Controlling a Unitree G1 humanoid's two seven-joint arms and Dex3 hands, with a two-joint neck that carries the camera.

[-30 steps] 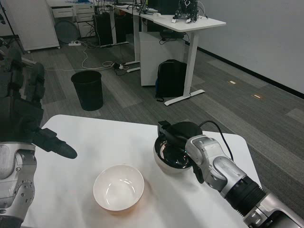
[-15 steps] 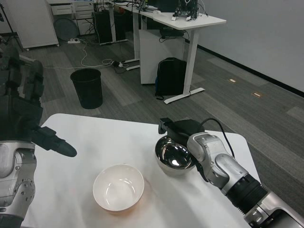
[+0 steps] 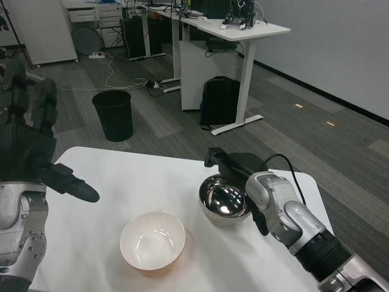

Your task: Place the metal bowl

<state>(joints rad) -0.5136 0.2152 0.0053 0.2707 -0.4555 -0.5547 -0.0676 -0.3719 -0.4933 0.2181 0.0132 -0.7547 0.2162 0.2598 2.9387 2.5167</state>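
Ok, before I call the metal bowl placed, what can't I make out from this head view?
- Right hand: its fingers lie behind the metal bowl, so contact with the rim is unclear.
- Bowl's right side: partly covered by the black right hand.
- Left hand: cut off by the picture's left edge.
- White bowl: its base is hidden by its own wall.

Metal bowl (image 3: 223, 201) sits right of white bowl (image 3: 152, 240) on table (image 3: 134, 176).

An office-like lab: standing desks (image 3: 243, 27), grey carpet floor (image 3: 304, 128), a black bin (image 3: 115, 114) and floor cables (image 3: 115, 76).
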